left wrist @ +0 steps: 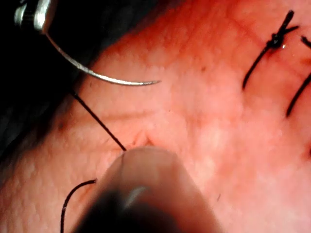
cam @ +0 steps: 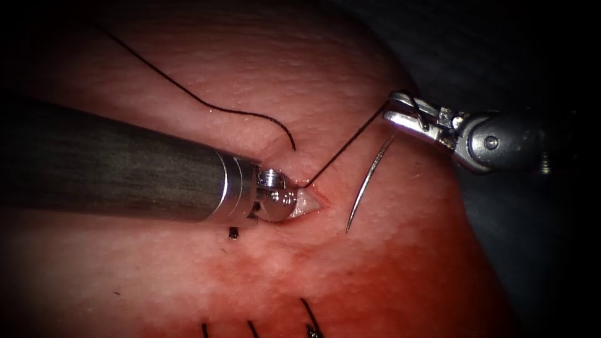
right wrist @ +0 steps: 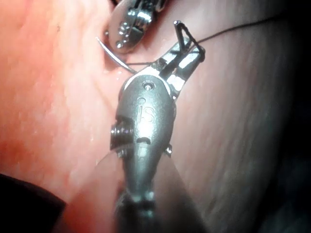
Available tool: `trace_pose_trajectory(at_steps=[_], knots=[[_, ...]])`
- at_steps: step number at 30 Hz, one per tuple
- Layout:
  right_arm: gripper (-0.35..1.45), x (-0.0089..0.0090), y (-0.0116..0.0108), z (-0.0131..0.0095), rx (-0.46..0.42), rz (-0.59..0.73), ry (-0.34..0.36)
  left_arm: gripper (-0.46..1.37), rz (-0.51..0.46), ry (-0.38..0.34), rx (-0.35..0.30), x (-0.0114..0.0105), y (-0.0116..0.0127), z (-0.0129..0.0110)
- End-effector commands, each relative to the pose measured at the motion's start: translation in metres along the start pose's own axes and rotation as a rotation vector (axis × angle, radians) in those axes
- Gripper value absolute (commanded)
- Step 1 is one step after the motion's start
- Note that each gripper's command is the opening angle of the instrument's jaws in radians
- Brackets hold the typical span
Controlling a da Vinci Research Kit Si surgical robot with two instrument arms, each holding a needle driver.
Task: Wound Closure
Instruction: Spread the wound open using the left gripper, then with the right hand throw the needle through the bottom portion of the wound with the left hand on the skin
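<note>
My right tool (cam: 393, 112) comes in from the right with its jaws shut on the curved needle (cam: 369, 175) near its thread end. The needle hangs free of the tissue (cam: 388, 263) on the right side of the cut, point down toward it. The needle (left wrist: 97, 75) and its bare tip also show in the left wrist view. Black thread (cam: 344, 147) runs taut from the right jaws down into the tissue by the left tool's tip. My left tool (cam: 310, 203) is shut, holds nothing, and presses its tip on the tissue there. The right wrist view shows the right tool (right wrist: 187, 48) with thread looped over it.
A slack length of thread (cam: 206, 103) lies across the tissue at the upper left and ends near the left tool's wrist. Finished stitches (cam: 310, 316) sit along the cut at the lower edge, and the same stitches (left wrist: 272, 46) show in the left wrist view. A short cut thread end (cam: 233, 233) lies below the left shaft.
</note>
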Motion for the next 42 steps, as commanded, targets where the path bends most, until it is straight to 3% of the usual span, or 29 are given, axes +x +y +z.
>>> trace_pose_trajectory(at_steps=[1, 6, 13, 19, 33, 42], knots=[[-0.35, 0.0001, 0.0003, 0.0003, -0.009, -0.04, 0.006, 1.09, -0.001, 0.002, -0.001, 0.0, 0.0, 0.0], [-0.35, 0.0001, 0.0002, 0.0009, -0.019, -0.186, 0.008, 0.97, -0.003, 0.013, -0.017, 0.0001, 0.0002, 0.0001], [-0.35, -0.0011, -0.0015, 0.0022, -0.017, -0.257, 0.057, 0.96, -0.008, 0.036, -0.033, 0.0005, 0.0001, 0.0002], [-0.35, -0.0014, -0.0024, 0.0027, -0.023, -0.289, 0.056, 0.96, -0.007, 0.045, -0.036, 0.0005, 0.0001, 0.0001], [-0.35, -0.0042, -0.0052, 0.0026, -0.033, -0.398, 0.062, 0.96, -0.004, 0.059, -0.041, 0.0008, 0.0, -0.0007], [-0.35, -0.0054, -0.0079, 0.0029, -0.037, -0.43, 0.07, 0.97, -0.004, 0.062, -0.041, 0.0008, 0.0, -0.0008]])
